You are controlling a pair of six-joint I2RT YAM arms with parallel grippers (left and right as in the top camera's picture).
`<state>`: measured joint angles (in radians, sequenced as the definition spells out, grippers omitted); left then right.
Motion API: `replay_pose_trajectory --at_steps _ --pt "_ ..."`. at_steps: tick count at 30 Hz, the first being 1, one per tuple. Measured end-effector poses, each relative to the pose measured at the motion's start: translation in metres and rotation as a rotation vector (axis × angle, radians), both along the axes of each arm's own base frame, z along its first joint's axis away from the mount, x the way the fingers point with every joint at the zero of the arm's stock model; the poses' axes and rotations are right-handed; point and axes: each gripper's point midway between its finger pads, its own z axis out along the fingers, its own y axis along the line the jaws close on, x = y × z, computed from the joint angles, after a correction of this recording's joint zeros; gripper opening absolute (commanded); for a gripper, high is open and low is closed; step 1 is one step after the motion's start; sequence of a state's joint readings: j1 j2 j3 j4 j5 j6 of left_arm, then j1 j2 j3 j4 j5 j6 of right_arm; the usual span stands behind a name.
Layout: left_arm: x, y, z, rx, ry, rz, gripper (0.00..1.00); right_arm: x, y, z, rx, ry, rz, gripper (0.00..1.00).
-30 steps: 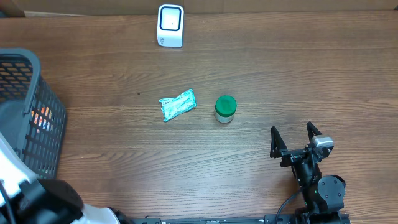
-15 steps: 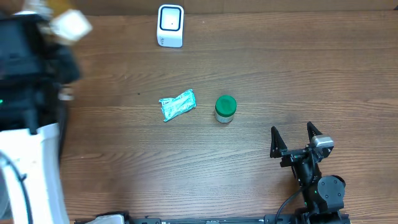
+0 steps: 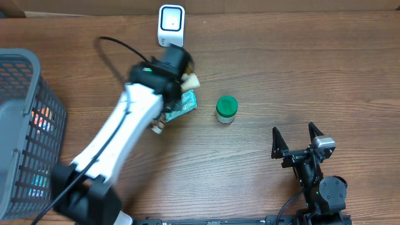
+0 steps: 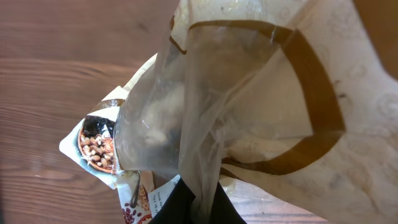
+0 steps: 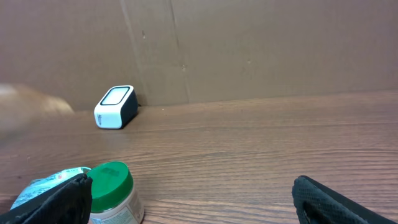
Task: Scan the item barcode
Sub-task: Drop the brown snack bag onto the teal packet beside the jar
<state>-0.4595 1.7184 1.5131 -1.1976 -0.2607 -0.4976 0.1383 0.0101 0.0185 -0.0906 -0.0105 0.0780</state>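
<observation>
Your left arm has swung from the basket [image 3: 25, 75] at the far left of the table [image 3: 312, 62] across to the scanner [image 3: 170, 25]. A second ago it was high over the basket; half a second ago it hung over it with something pale in its grip. Now the left gripper [image 4: 193, 208] is clenched on a clear snack packet [image 4: 249, 93] with a brown band. It holds the packet in the air just on the near side of the scanner, so the task's item is lifted out and about to be let go over the table.

The wrist view shows a printed corner with nuts or beans but no barcode. You cannot tell from here whether the code faces the scanner window, and the packet may need turning.

Under the arm lies a crumpled teal pouch [image 3: 185, 102], partly covered by it. A green-lidded jar [image 3: 226, 109] stands upright just to the right of the pouch. Both sit nearer than the scanner and off the direct line to it, though the arm passes low over the pouch.

Your right gripper [image 3: 293, 129] rests at the near right with its jaws spread wide and holding nothing, well apart from everything.
</observation>
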Motion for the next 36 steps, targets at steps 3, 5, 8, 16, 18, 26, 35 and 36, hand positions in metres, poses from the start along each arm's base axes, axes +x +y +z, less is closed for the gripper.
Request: replay_pose_trajectory --at_steps 3,5,8,16,18,26,35,36 --pt "-0.005 -0.015 -0.027 0.027 0.064 -0.024 0.26 0.000 0.000 0.000 0.000 0.000 0.000 1.00" --pt "-0.005 -0.019 -0.036 0.025 0.080 -0.018 0.48 0.000 0.000 0.000 0.000 0.000 0.000 1.00" --pt "-0.003 -0.024 -0.039 0.000 0.080 -0.010 0.72 0.000 0.000 0.000 0.000 -0.001 0.000 1.00" --pt "0.005 -0.026 0.012 -0.031 0.062 -0.008 0.90 0.000 0.000 0.000 0.000 -0.001 0.000 1.00" --pt "0.017 -0.022 0.046 -0.057 0.007 -0.001 1.00 0.000 0.000 0.000 0.000 -0.001 0.000 1.00" --pt "0.045 0.090 0.190 -0.139 -0.294 0.249 1.00 0.000 0.000 0.000 0.000 -0.001 0.000 1.00" --pt "-0.015 0.304 0.249 -0.134 -0.523 0.819 0.96 0.000 0.000 0.000 0.000 0.000 0.000 1.00" --pt "-0.023 0.318 0.248 -0.140 -0.525 0.858 0.96 0.000 0.000 0.000 0.001 -0.001 0.000 1.00"
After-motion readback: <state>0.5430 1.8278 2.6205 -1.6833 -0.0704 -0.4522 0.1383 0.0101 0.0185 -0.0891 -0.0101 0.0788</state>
